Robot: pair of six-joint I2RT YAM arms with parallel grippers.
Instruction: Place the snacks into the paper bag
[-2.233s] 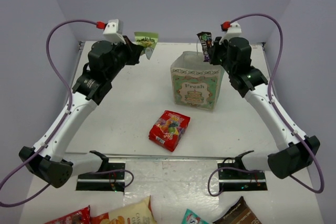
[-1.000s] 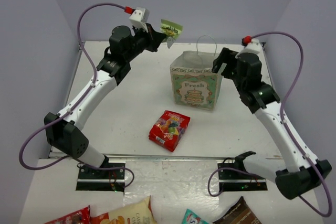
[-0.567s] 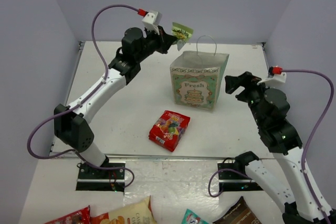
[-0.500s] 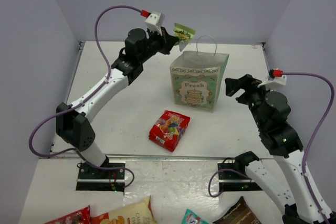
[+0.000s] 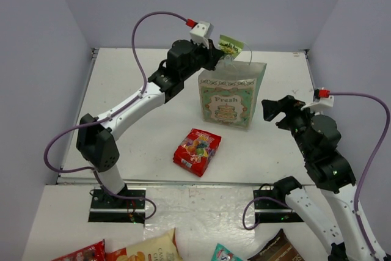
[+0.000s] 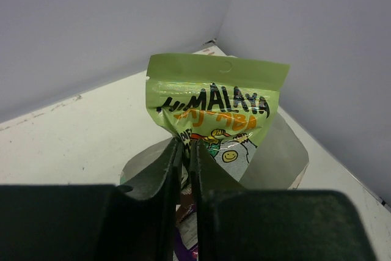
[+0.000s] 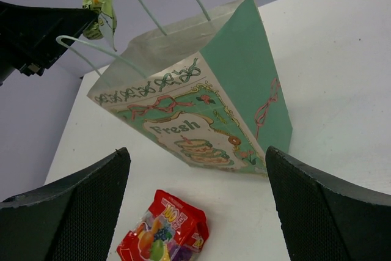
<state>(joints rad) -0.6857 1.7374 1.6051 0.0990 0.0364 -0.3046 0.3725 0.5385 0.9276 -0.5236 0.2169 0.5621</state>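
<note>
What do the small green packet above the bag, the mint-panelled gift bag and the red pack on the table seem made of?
Small green snack packet: glossy plastic film, probably; crimped top seal, hang hole, sheen. Cream and mint gift bag: matte printed paper with sharp creased folds; thin cord-like handles. Red candy bag: likely shiny plastic wrap, glare on top.

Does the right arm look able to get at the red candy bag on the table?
Probably yes. The right end effector is open and empty, and the red candy bag lies alone on the white table in front of the cream paper bag, nothing covering it.
</note>
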